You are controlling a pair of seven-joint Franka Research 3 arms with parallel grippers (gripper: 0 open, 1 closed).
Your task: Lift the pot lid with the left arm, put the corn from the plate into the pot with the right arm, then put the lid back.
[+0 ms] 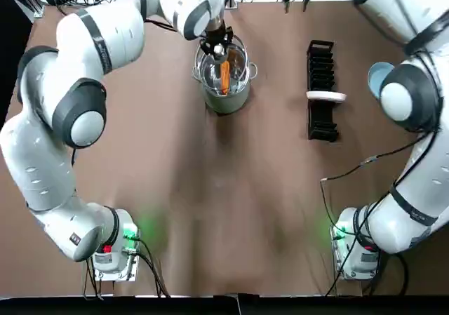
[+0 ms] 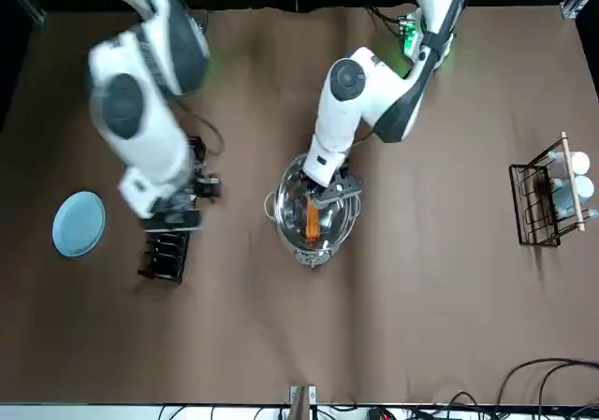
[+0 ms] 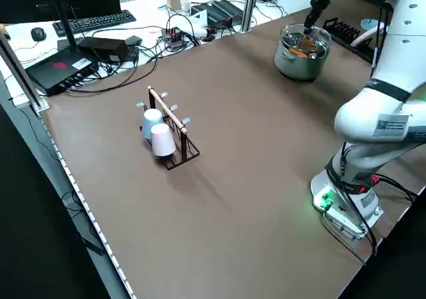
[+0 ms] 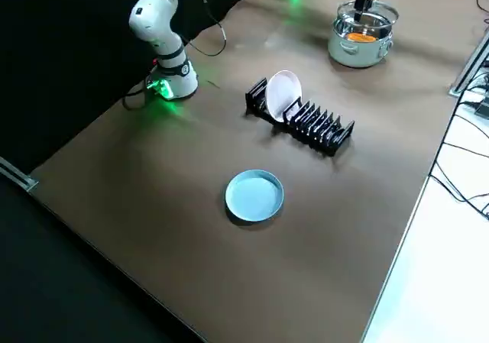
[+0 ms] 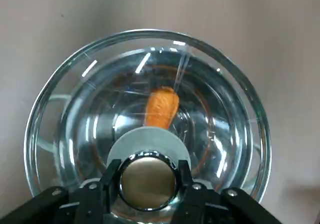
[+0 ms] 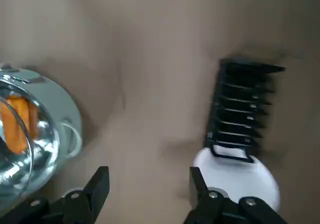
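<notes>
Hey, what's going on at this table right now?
The left gripper has its fingers closed on the knob of the glass lid, which is over the pot. The corn already lies inside the pot, visible through the glass. The right gripper hovers open and empty near the dish rack, and the blue plate is bare. Whether the lid is fully seated is hard to tell.
</notes>
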